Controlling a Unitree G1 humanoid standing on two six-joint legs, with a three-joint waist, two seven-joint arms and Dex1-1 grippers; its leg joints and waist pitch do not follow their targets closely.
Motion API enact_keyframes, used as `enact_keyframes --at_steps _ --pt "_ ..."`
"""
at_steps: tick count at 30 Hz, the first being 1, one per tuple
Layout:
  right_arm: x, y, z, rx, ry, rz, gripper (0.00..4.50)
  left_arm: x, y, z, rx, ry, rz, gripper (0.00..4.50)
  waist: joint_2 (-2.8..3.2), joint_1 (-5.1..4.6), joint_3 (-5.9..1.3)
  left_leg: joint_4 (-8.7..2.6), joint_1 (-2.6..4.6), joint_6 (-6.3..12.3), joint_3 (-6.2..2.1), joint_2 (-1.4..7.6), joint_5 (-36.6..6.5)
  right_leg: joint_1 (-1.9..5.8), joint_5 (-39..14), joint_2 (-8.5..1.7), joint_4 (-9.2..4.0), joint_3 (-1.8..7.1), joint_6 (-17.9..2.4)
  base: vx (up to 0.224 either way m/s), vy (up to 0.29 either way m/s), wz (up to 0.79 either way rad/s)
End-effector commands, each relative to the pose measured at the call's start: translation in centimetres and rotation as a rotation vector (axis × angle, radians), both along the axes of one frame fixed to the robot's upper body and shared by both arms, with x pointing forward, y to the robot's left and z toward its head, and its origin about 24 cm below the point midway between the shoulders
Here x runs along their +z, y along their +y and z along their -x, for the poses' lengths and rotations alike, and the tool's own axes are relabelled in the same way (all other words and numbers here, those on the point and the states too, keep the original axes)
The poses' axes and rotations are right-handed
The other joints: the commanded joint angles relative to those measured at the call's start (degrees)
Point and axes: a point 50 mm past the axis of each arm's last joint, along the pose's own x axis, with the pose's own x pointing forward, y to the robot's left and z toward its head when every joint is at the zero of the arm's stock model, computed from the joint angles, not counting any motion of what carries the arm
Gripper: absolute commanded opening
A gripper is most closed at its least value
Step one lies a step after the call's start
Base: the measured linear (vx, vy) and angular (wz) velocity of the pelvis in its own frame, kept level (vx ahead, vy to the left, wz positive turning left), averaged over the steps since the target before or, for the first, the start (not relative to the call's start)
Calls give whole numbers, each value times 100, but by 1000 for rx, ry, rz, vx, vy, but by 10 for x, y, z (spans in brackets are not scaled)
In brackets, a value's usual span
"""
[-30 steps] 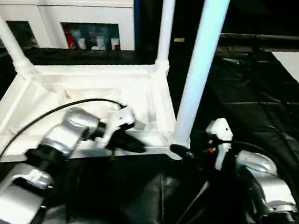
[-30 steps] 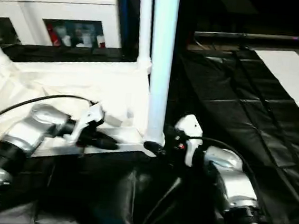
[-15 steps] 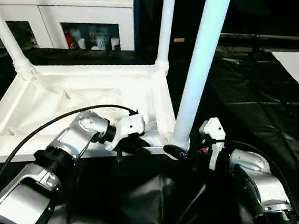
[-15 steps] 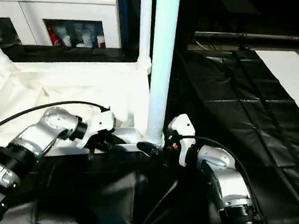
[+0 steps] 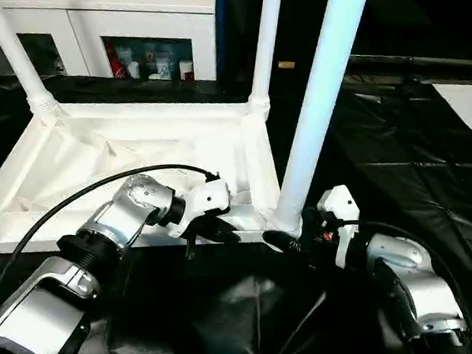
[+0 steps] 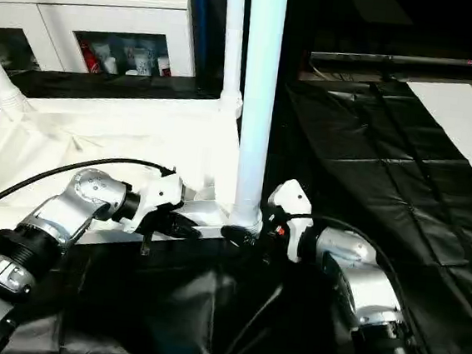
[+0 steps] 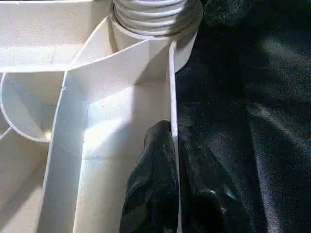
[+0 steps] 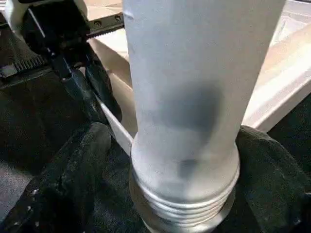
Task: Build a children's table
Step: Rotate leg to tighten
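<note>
While the table top [image 5: 138,147] lies upside down on the black sheet [image 5: 404,168] with legs rising from its corner sockets, the change sits at its near edge: the left gripper [image 7: 174,160], loose beside that rim [image 7: 172,97] a second ago, has now pinched its fingers together on the thin wall, one finger inside the top and one outside, just short of the corner socket [image 7: 155,19]. That looks like a bracing hold, steadying the top so the near leg [image 5: 318,110] can be seated or turned. The right gripper [image 8: 180,160] has kept its wide spread, its fingers [image 8: 73,165] flanking the ribbed foot of that leg where it enters the socket; whether they press on it or merely stand around it I cannot tell. Three legs show, the far one [image 5: 266,42], the left one [image 5: 13,55] and the near one, all cut off above. The fourth corner, nearest the left arm, is at the picture's edge and hard to read. How deep the near leg sits in its socket is also hidden.
</note>
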Motion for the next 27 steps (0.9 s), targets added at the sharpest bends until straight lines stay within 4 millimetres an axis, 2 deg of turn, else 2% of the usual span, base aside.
enact_keyframes --at_steps 1,5,16,22,25,26,27 --pt "2 1 -2 19 -8 10 386 2 2 -4 49 -17 39 2 -83 7 -393 -367 19 438 -32 158 -998 347 -1236 -304 -469 269 -1275 0 0 0" --pt "1 2 -5 13 0 2 372 3 1 -4 58 -18 68 0 -98 11 -388 -367 17 437 -31 156 -983 341 -1408 -304 -486 270 -1204 0 0 0" --pt "-6 3 -7 -1 8 7 277 0 3 -2 89 -21 113 0 -97 13 -401 -355 14 464 -27 151 -927 335 -1403 -310 -481 263 -1196 0 0 0" --pt "-12 6 -5 0 14 2 269 -1 3 -2 105 -12 145 0 -123 6 -388 -361 8 465 -27 148 -959 328 -1620 -311 -501 260 -1112 0 0 0" --pt "-24 8 -13 -145 8 17 268 -4 -1 -2 135 -6 157 0 -117 -21 -375 -381 21 394 -34 149 -1059 302 -1851 -307 -525 255 -1050 0 0 0" --pt "-26 7 -16 -196 9 21 268 -4 -3 -3 148 -5 159 0 -94 -59 -372 -391 6 322 -45 141 -1111 313 -1948 -312 -523 246 -1030 0 0 0" --pt "-28 7 -20 -253 10 20 268 -5 -5 -3 155 -1 161 0 -101 -72 -369 -397 -6 307 -51 135 -1139 324 -1990 -302 -529 236 -1007 0 0 0"
